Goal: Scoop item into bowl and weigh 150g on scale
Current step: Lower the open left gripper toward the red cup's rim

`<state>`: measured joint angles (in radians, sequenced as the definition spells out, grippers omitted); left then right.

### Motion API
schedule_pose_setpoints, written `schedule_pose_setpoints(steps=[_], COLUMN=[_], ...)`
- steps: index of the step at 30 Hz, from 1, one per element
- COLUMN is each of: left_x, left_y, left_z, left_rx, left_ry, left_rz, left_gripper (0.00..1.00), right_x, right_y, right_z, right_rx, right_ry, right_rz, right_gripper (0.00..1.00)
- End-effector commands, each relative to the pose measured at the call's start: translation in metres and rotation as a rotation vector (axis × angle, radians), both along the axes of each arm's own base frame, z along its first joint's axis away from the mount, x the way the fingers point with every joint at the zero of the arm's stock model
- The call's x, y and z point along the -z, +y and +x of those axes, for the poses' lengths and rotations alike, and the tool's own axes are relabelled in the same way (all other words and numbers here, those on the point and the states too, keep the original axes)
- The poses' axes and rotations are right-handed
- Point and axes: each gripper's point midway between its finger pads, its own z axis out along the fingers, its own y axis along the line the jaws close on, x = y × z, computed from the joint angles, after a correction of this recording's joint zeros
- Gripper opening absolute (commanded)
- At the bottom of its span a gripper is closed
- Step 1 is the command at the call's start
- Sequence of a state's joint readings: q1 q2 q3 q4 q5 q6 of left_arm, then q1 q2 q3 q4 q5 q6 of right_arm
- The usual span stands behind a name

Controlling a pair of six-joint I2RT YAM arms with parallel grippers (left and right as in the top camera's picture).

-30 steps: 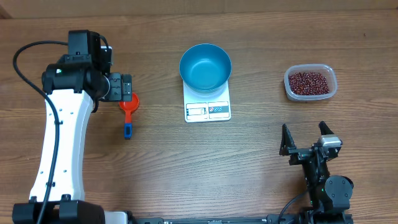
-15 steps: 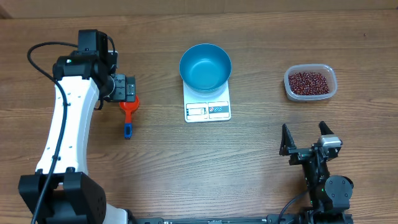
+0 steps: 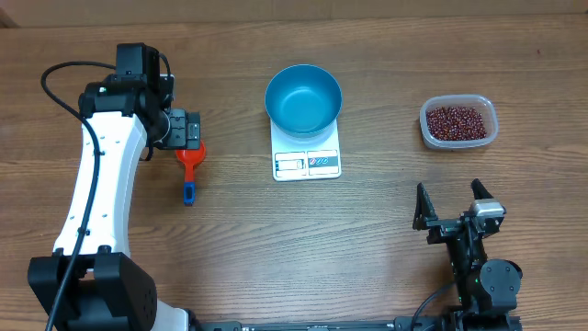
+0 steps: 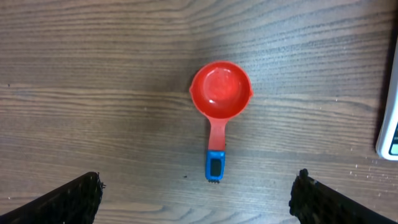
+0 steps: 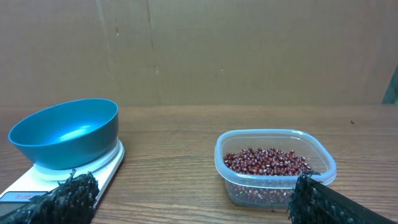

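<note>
Two arms share the wooden desk (image 3: 230,239), and the left one is the one that matters here. The left hand (image 3: 186,131) hangs directly over the red scoop (image 4: 219,92) with its fingers spread wide. The right hand (image 3: 449,198), just as wide and holding nothing, sits near right, well apart. The blue bowl (image 3: 303,99) stands empty on the scale (image 3: 307,162) at far centre. The clear tub (image 3: 492,119) of beans (image 3: 456,121) lies far right. The scoop's long axis runs far to near, with the cup far and the blue-tipped handle (image 4: 215,140) near. The left fingers stand either side of that line, so a straight descent onto the handle looks likely.
</note>
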<state>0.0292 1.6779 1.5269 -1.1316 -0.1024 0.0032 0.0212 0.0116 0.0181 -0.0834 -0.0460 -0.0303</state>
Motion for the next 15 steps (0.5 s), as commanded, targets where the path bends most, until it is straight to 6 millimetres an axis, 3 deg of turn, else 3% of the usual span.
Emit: schedule_pose_setpoints(steps=[1,15], left_x=[0.008,0.04], left_y=[0.005,0.005], left_z=[-0.002,-0.005], left_rx=[-0.006,-0.023], left_ry=[0.013,0.026], left_rz=[0.01,0.005], left_gripper=[1.0,0.99], right_x=[0.002,0.002], right_y=[0.002,0.002], right_z=[0.0,0.0], right_rx=[-0.007,-0.007], right_ry=[-0.002,-0.002], right_rz=[-0.004,-0.004], right_gripper=[1.0,1.0])
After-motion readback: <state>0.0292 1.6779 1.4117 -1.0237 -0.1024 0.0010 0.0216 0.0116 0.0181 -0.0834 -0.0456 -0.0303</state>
